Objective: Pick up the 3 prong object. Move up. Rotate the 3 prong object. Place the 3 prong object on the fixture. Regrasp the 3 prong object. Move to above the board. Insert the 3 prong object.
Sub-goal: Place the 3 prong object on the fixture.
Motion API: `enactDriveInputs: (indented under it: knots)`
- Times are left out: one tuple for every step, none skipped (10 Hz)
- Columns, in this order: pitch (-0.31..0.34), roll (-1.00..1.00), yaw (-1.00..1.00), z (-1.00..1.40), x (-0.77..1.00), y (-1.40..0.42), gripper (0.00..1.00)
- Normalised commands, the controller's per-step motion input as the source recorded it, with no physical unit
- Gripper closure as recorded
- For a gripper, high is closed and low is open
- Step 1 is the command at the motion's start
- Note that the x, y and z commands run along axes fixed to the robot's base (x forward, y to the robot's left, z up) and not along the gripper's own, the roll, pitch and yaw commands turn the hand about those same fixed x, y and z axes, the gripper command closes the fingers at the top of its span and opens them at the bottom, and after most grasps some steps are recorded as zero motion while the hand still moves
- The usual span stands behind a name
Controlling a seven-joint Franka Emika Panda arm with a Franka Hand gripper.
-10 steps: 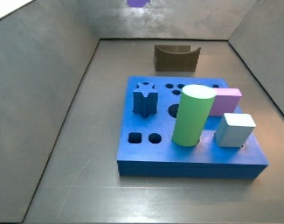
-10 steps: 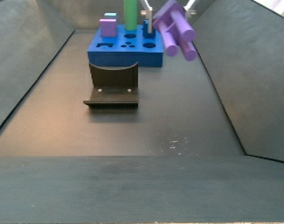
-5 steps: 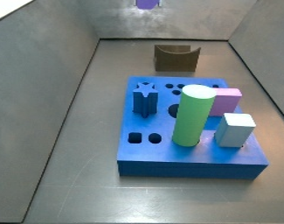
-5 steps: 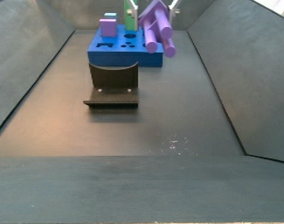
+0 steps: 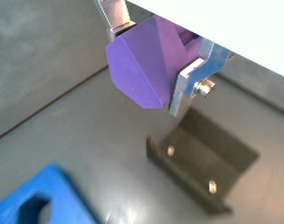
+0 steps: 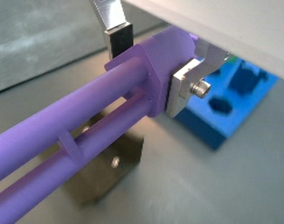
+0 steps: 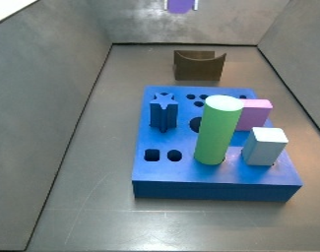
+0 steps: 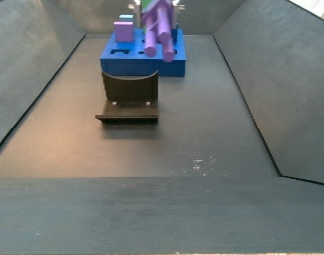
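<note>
Purple 3 prong object hangs aloft, the gripper fingers clamped on it. Pickup looks done; placing on the fixture, regrasp and insertion into the board remain.

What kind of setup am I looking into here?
Likely a test bin for peg insertion: grey sloped walls, a blue board with shaped holes, a fixture, and the claw holding the 3 prong object overhead.
</note>
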Motion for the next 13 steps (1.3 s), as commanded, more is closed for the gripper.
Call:
enactDriveInputs:
  knots:
    - [0.034,-1.0,-0.02,0.04,0.82,-0.18,1.0]
    - [0.045,-1.0,-0.03,0.03,0.7,-0.1,1.0]
    - [0.052,-1.0,-0.03,0.02,0.57,-0.05,1.0]
    - [0.061,-1.0,-0.03,0.01,0.44,-0.01,1.0]
    - [0.072,-1.0,-0.04,0.01,0.26,0.01,1.0]
    - [0.081,-1.0,-0.05,0.0,0.13,0.02,1.0]
    - [0.076,-1.0,-0.06,0.01,0.04,0.03,1.0]
    - [0.064,-1.0,-0.07,0.01,0.01,0.03,1.0]
    - [0.066,-1.0,-0.09,0.0,0.03,0.03,1.0]
    - [0.076,-1.0,-0.11,-0.01,0.05,0.03,1.0]
    - [0.092,-0.98,-0.14,-0.02,0.07,0.04,1.0]
    - [0.081,-0.86,-0.14,-0.01,0.07,0.04,1.0]
    - [0.04,-0.54,-0.14,-0.01,0.05,0.04,1.0]
